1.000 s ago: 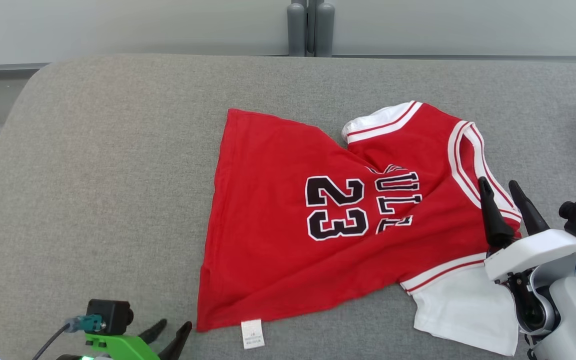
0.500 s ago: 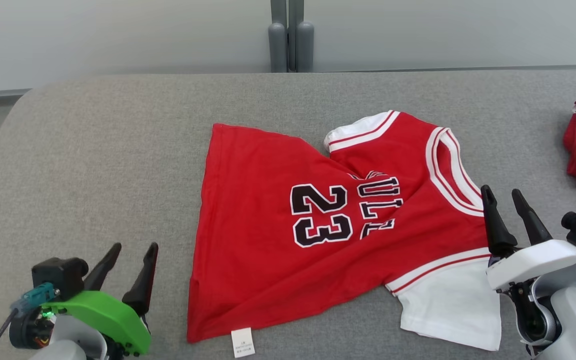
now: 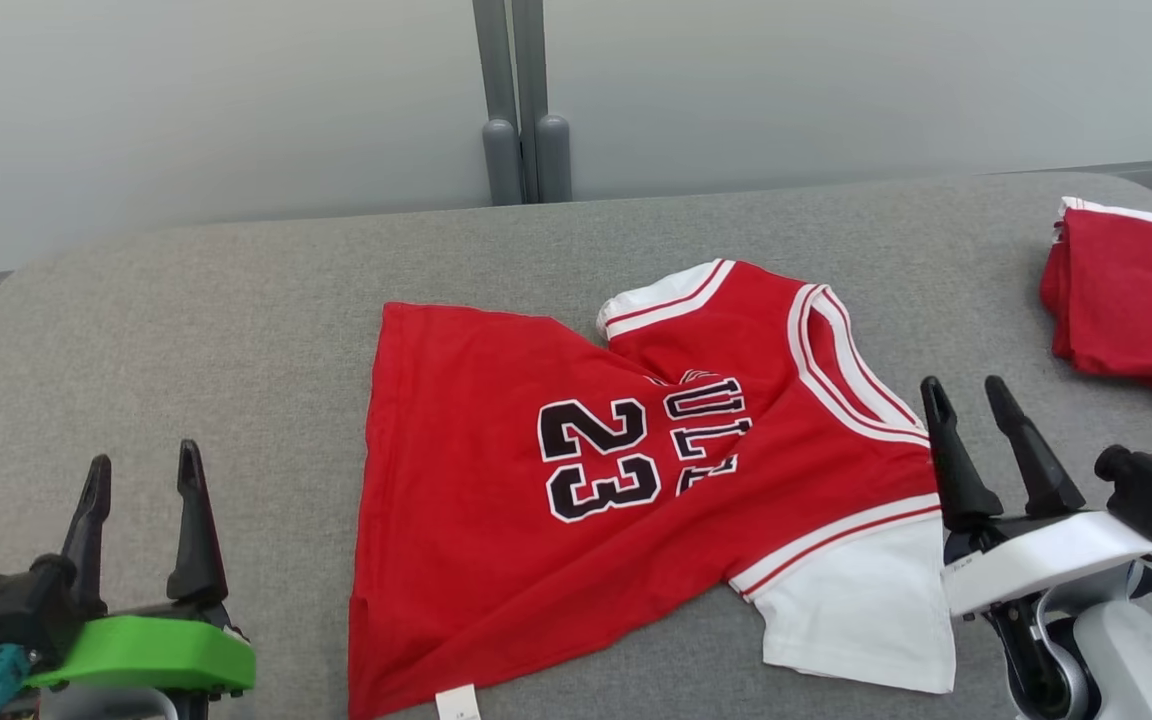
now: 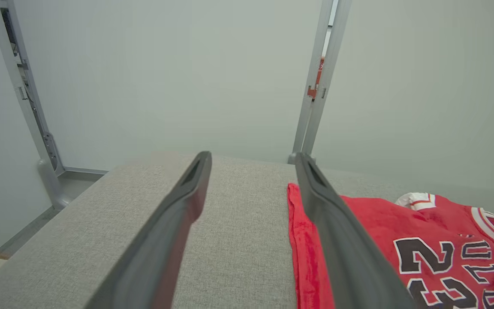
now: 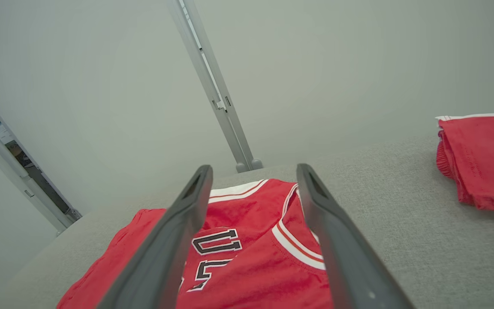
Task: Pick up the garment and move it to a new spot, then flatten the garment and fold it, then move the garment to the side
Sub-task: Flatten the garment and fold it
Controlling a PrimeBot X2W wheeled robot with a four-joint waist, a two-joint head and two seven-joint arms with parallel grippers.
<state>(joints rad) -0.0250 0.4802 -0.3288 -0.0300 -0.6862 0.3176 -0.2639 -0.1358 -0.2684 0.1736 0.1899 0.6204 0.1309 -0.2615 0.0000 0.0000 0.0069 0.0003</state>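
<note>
Garment (image 3: 576, 480) lies rumpled and unfolded; my left gripper (image 3: 139, 478) and right gripper (image 3: 966, 400) gape wide, empty; flattening and folding remain.

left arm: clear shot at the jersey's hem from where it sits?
Probably yes. The left gripper is open and empty beside the jersey, with bare grey cushion between them and nothing in the way.

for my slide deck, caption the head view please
Red number 23 jersey lies rumpled on grey fabric surface between open left claw and right claw
</note>
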